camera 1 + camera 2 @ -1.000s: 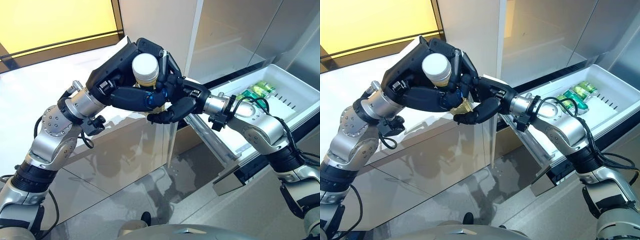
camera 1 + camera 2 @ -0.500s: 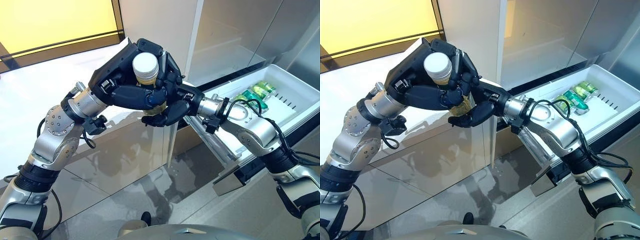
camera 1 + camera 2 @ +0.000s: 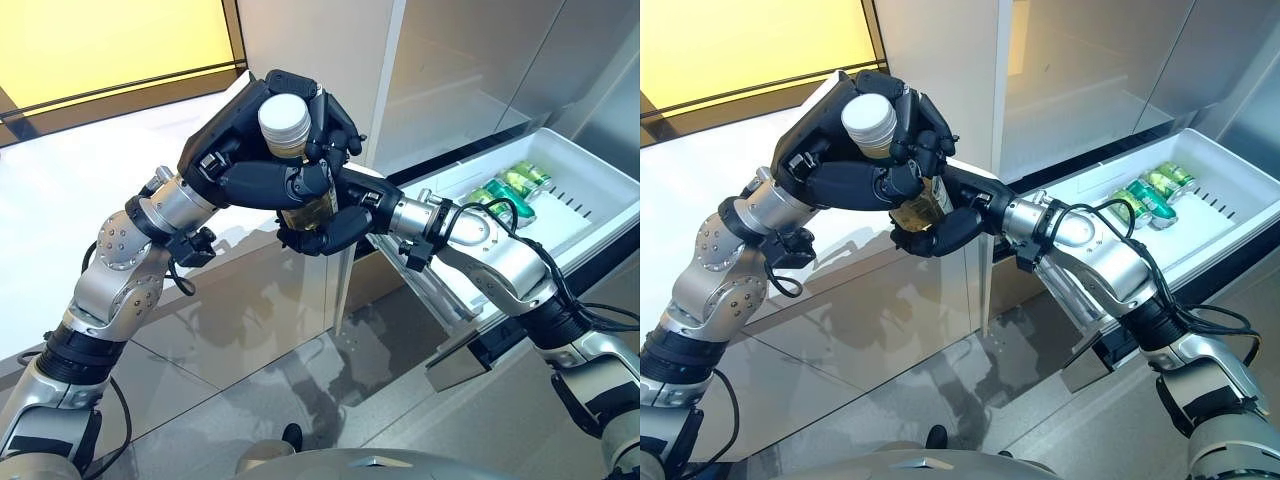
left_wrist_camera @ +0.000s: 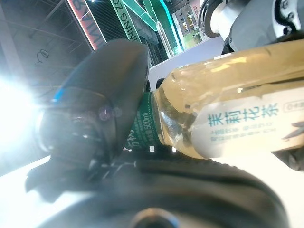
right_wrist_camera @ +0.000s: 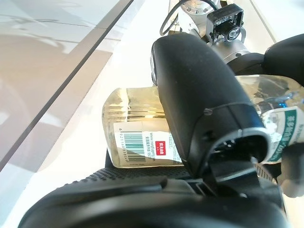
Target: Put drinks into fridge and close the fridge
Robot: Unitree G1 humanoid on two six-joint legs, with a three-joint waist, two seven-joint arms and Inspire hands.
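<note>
A clear bottle (image 3: pixel 283 118) with a white cap and pale yellow drink is held in the air in front of the fridge. My left hand (image 3: pixel 232 152) is curled round its upper part near the cap. My right hand (image 3: pixel 338 226) is curled round its lower part from below. In the left wrist view the bottle (image 4: pixel 228 128) lies against my left thumb (image 4: pixel 99 114). In the right wrist view its base and label (image 5: pixel 137 137) sit between my right thumb (image 5: pixel 199 104) and palm. Green cans (image 3: pixel 518 184) lie in the open white fridge drawer (image 3: pixel 595 215).
The drawer sticks out at the right, at arm height, with bare room beside the cans. The fridge's grey front (image 3: pixel 450 70) stands behind it. A white counter (image 3: pixel 60 230) runs along the left, under a yellow panel (image 3: pixel 110 40).
Both hands have shifted slightly left with the bottle. The right hand has closed further round its lower part, and the bottle has tilted so more of its body shows.
</note>
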